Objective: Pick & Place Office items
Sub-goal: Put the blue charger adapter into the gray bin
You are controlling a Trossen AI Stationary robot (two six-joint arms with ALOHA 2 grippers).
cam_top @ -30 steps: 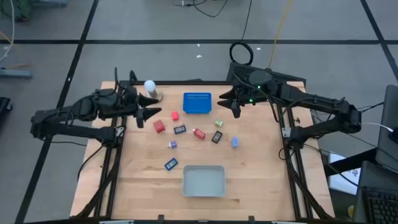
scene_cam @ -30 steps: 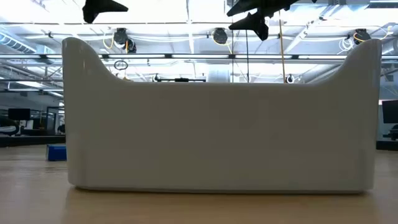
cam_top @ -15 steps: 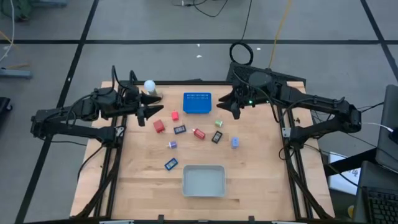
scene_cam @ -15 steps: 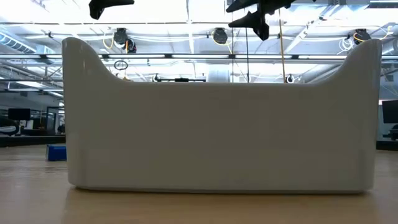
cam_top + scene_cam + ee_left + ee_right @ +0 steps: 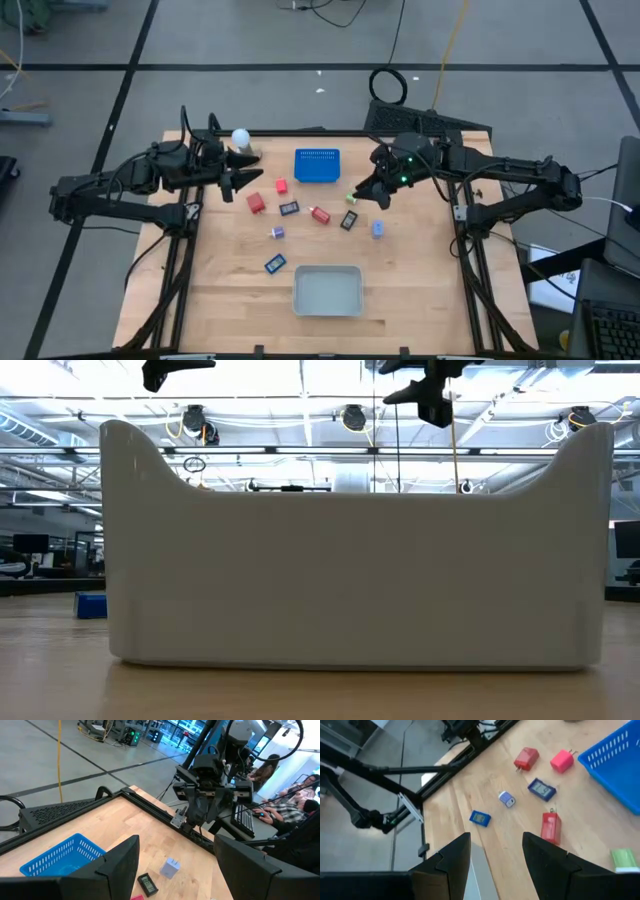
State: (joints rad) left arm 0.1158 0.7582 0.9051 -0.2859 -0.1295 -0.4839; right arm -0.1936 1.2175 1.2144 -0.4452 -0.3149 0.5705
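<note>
Several small office pieces lie flat on the wooden table (image 5: 420, 300): a red block (image 5: 256, 203), a pink one (image 5: 281, 185), a black-and-blue one (image 5: 290, 208), a red one (image 5: 320, 215), a green one (image 5: 352, 198), a black one (image 5: 349, 220), a pale blue one (image 5: 377, 228), a purple one (image 5: 277, 232) and a blue one (image 5: 275, 263). My right gripper (image 5: 370, 195) is open and empty above the table, beside the green piece; it also shows in its wrist view (image 5: 495, 865). My left gripper (image 5: 243, 182) is open and empty, above the table left of the red block; it also shows in its wrist view (image 5: 177, 870).
A blue perforated basket (image 5: 317, 165) stands at the far middle. A white ball on a round stand (image 5: 241, 140) is at the far left. A white tray (image 5: 327, 290) sits near the front edge and fills the low view (image 5: 350, 550). People sit beyond the table's right side (image 5: 285, 810).
My right gripper has gone from beside the basket's right side toward the table's near edge and has come to a spot by the green piece. Its fingers stay open. No piece has moved.
</note>
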